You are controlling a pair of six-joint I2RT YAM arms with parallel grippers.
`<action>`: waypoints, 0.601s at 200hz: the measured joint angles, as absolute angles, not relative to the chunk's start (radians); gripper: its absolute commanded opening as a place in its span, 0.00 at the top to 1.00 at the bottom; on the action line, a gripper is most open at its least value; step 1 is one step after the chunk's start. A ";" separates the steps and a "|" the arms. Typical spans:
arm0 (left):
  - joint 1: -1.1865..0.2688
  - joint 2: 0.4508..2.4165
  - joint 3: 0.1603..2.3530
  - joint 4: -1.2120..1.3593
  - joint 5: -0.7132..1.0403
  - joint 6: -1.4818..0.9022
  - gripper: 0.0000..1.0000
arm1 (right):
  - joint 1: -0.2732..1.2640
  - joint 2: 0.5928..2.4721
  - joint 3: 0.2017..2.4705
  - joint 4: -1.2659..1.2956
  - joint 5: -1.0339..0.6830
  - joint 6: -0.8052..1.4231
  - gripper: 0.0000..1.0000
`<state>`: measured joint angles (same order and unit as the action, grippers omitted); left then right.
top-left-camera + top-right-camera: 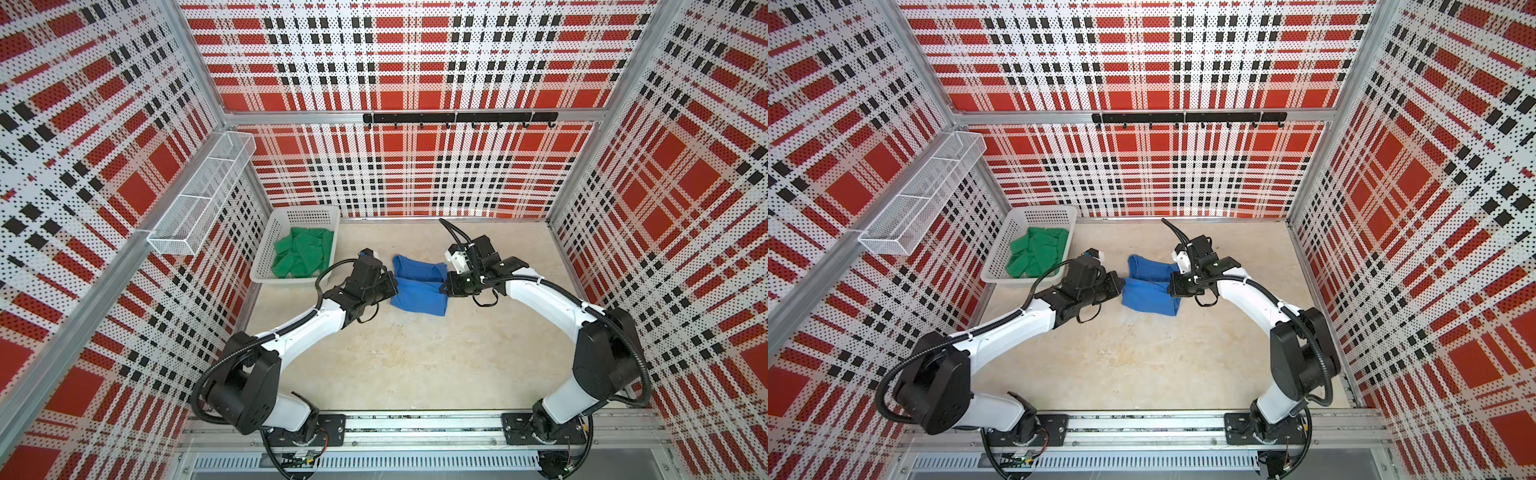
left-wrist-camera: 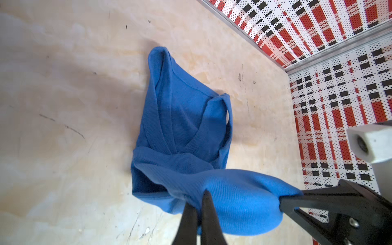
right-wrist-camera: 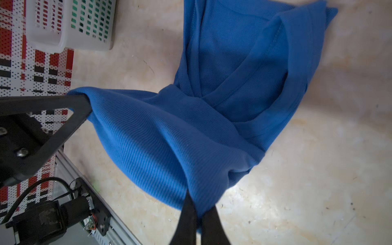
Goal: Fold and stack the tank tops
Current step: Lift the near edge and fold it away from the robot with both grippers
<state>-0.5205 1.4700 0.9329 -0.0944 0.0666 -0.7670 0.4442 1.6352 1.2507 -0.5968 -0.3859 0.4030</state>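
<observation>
Checking in on the fold from my remote station. Both arms are working the bright royal blue sleeveless tank top point(image 1: 417, 286), which lies mid-table just beside the white perforated plastic basket point(image 1: 307, 215).

The left pincer point(image 2: 197, 203) is clamped tight on one corner of the ribbed body. The right pincer point(image 3: 199, 209) is pinched down on the opposite corner, so each one has a bit of blue fabric between its jaws. Holding the two sides level like that makes sense to me, since it should keep the edge taut and let the fold come over square instead of bunching.

In the wrist views the stretch of cloth between the two grips bellies up off the beige marbled table point(image 1: 415, 365). The strap and neckline end lies flat on the table and seems to act as the anchor.

My read is that we're mid-fold, bringing the bottom half up over the strap end. Main worry is the straps, which look a bit crossed and crumpled, so the result may be lumpy.

The solid kelly green tank top point(image 1: 305, 253) sits heaped in the basket, not yet folded, so I'd say we're under halfway. Stacking can't happen until that one's out and done too.
</observation>
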 measured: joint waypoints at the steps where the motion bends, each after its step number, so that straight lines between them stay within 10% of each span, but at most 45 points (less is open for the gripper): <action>1: -0.519 1.474 0.936 -0.094 0.069 -0.764 1.00 | 0.442 1.638 1.253 -0.596 -0.386 0.402 1.00; 120: -0.423 1.831 1.269 -0.062 0.175 -0.590 1.00 | 0.308 1.850 1.432 -0.555 -0.438 0.324 1.00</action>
